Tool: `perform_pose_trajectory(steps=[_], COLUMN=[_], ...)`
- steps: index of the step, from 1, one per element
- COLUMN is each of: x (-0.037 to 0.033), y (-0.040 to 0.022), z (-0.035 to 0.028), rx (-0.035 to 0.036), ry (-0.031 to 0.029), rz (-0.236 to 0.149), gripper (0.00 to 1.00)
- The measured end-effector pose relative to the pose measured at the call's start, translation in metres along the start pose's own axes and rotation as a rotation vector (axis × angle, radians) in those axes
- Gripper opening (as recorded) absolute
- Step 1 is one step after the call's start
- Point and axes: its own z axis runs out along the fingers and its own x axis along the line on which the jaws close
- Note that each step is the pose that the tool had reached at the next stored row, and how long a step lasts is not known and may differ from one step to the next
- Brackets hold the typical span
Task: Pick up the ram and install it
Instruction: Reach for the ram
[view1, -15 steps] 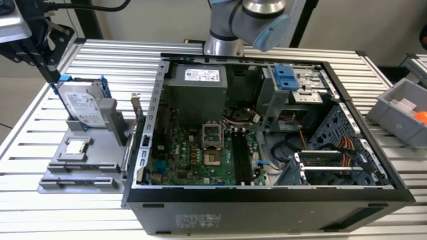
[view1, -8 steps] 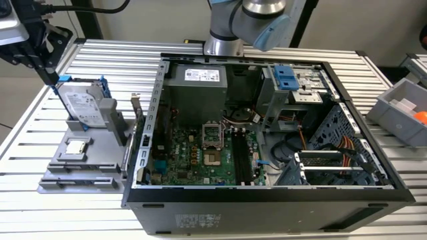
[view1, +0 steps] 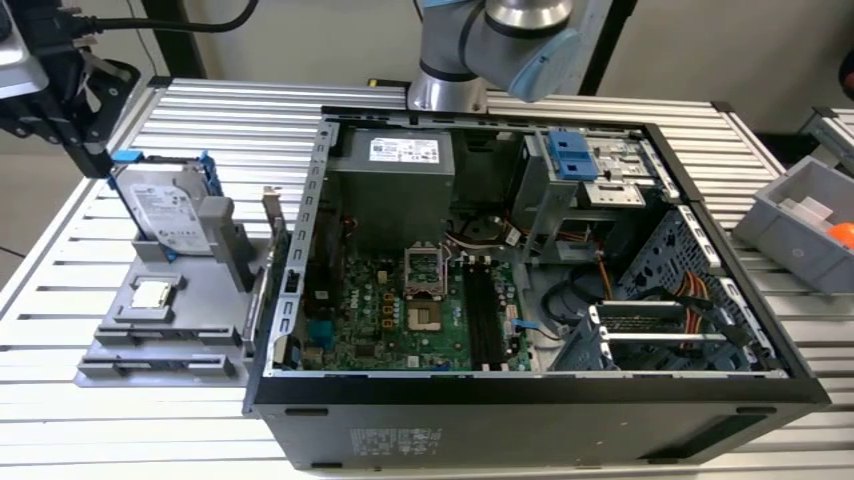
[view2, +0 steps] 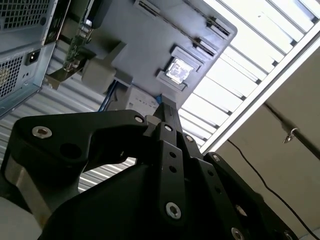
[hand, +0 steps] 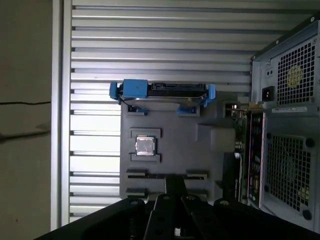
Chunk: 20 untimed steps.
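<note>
My gripper (view1: 94, 160) hangs above the table at the exterior view's far left, just beyond the grey fixture (view1: 200, 330). In both wrist views its black fingers (view2: 167, 117) lie pressed together with nothing visible between them, and the gripper (hand: 175, 181) points down at the fixture. The ram is hidden or out of view. The open computer case (view1: 534, 400) fills the middle of the table, its motherboard (view1: 400, 320) and dark memory slots (view1: 481, 310) facing up.
On the fixture stand a silver hard drive (view1: 167, 215) in a blue-handled frame, a small square processor chip (view1: 151, 293) and an upright green card (hand: 241, 132) beside the case wall. A grey bin (view1: 807, 225) sits at the exterior view's right.
</note>
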Motion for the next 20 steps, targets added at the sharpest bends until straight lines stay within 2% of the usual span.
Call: perform_pose_trajectory(steps=[11, 20], x=[0.0000, 0.0001], y=[-0.0098, -0.0206], z=[-0.0004, -0.0009], rx=[0.0000, 0.0001], ry=[-0.0001, 0.0000], rz=[0.000, 0.000], gripper=[0.00, 0.00])
